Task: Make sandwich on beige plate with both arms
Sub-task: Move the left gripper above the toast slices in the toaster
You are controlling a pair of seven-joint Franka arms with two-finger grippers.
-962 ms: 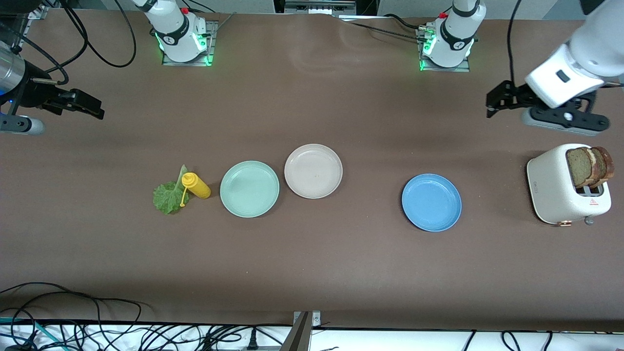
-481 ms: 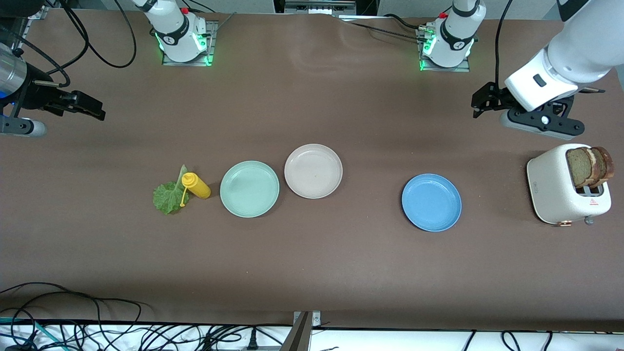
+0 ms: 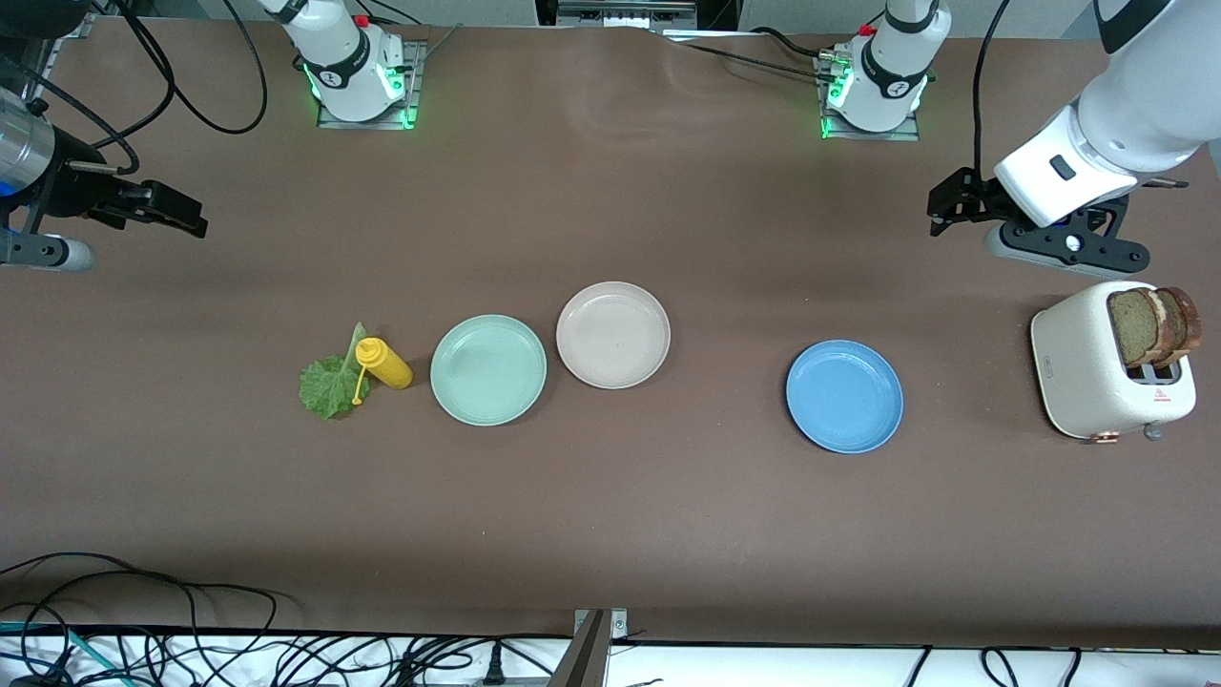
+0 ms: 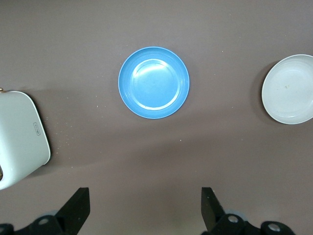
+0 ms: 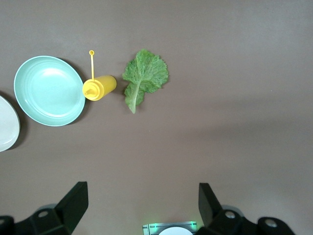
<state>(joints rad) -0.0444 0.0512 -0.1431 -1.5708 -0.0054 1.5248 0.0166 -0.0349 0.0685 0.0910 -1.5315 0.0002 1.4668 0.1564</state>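
Nothing of the sandwich is built yet: the round pale pinkish-beige plate (image 3: 613, 334) sits bare mid-table, so every step is still left, by the look of it.

The left gripper (image 4: 144, 210) hangs over bare brown tabletop (image 3: 668, 534) at the left arm's end, jaws spread wide, nothing in them. Closest to it is the cream-white toaster (image 3: 1107, 367), just off to one side, w/ two brown wholegrain bread slices (image 3: 1149, 326) standing upright in its slots. A bit further out from that gripper lies the round blue plate (image 4: 154, 82), empty. Further again, toward the table's middle, the beige plate shows at the edge of the left wrist view.

The right gripper (image 5: 142, 208) hangs over bare table at the right arm's end, also fully open and holding nothing. Nearest to it is the ruffled green lettuce leaf (image 5: 144, 77), flat on the table. Just beside the leaf lies the yellow squeeze bottle (image 5: 99, 87) on its side, cap hanging off by its strap. Next out is the round mint-green plate (image 5: 48, 90), empty, close beside the bottle, and past it the beige plate, nearly touching the mint one.

Judged from this: 0 of 3 pieces placed. Left arm looks set for bread, right arm for lettuce; first slice, leaf, second slice all remain.
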